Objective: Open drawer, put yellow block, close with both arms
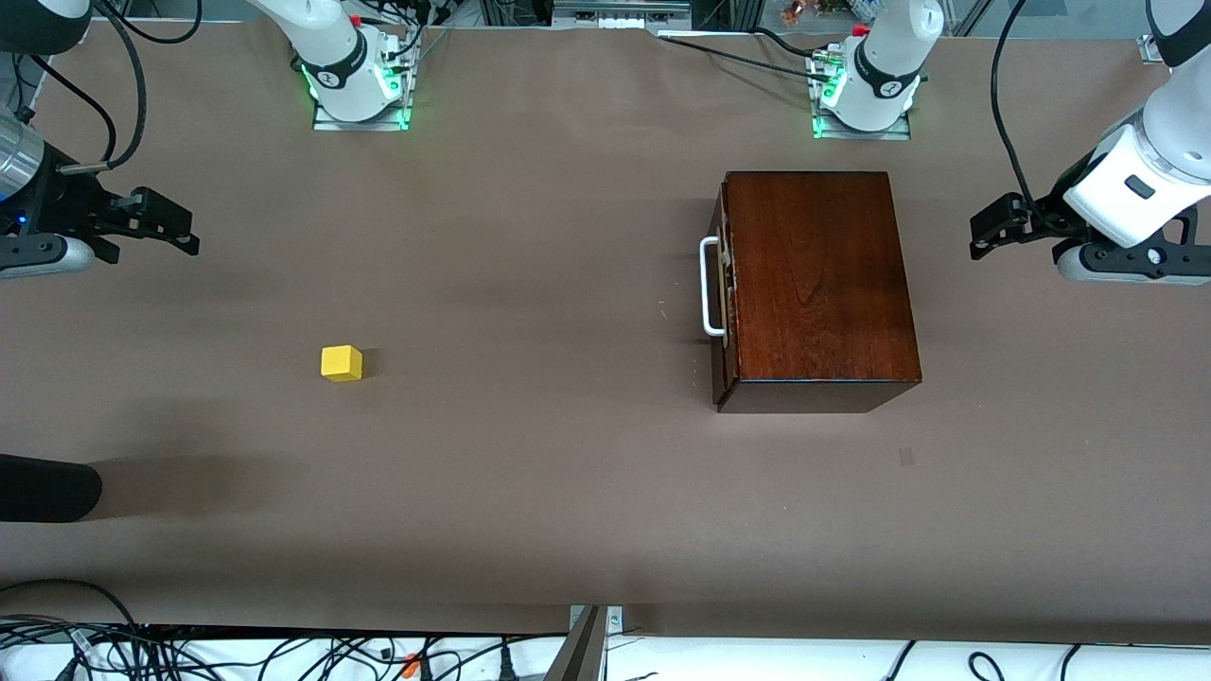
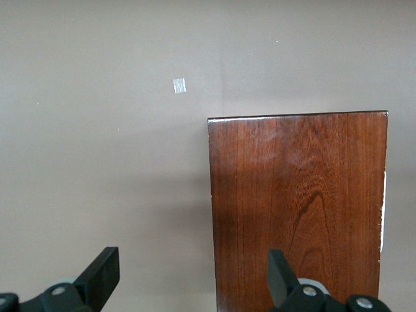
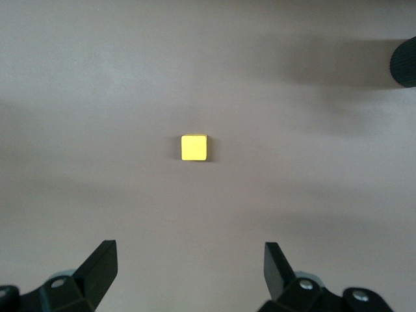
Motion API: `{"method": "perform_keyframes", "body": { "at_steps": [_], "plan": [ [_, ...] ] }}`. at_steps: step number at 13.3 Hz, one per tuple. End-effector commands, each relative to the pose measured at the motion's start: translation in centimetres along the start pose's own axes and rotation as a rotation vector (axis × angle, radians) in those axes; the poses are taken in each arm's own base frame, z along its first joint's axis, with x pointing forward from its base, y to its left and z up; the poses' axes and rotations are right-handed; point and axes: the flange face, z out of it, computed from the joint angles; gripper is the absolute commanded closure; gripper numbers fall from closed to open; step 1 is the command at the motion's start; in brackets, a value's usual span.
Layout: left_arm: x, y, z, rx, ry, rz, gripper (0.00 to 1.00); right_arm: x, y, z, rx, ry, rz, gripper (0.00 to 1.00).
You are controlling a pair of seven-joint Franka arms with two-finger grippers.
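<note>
The dark wooden box stands toward the left arm's end of the table. Its drawer is pushed in, and the white handle faces the right arm's end. The yellow block sits alone on the brown table toward the right arm's end. My right gripper hangs open and empty over bare table; in the right wrist view the block lies ahead of the gripper. My left gripper is open and empty over the table beside the box; in the left wrist view it straddles an edge of the box.
A black rounded object reaches in at the right arm's end, nearer to the front camera than the block, and shows as a dark shape. A small grey mark is on the table near the box. Cables run along the front edge.
</note>
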Motion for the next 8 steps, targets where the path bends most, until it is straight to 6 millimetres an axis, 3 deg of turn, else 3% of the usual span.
{"method": "perform_keyframes", "body": {
  "at_steps": [1,8],
  "plan": [
    [0.15,0.05,-0.49,0.018,-0.006,0.003,0.00,0.30,0.05,-0.57,-0.011,0.000,-0.007,0.00],
    [-0.04,0.09,-0.47,0.006,-0.022,-0.009,0.00,0.30,0.05,-0.57,-0.011,0.000,-0.007,0.00]
  ]
}}
